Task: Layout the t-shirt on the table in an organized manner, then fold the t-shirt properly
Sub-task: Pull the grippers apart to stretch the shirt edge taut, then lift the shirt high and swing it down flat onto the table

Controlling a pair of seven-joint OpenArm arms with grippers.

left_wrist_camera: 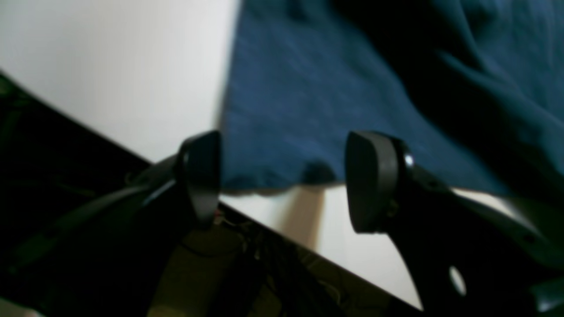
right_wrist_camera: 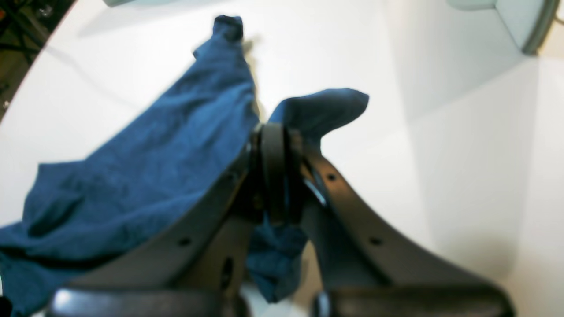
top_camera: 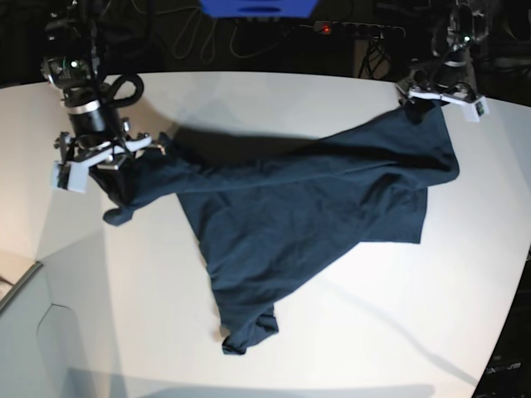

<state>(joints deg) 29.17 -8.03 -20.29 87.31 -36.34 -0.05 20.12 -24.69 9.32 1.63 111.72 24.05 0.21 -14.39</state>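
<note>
Dark navy soft cloth t-shirt [top_camera: 315, 215] sprawls twisted across the big white tabletop [top_camera: 249, 99]. My right gripper [right_wrist_camera: 275, 176] pinches one corner; left gripper [left_wrist_camera: 282, 180] gapes over another. Limp, light, drapes easily: I'd grab hems, corners.

The t-shirt [top_camera: 307, 211] is plain dark navy blue. The table [top_camera: 265, 99] is smooth white. Both grippers' fingers [left_wrist_camera: 372, 180] look black, though blurred.
</note>
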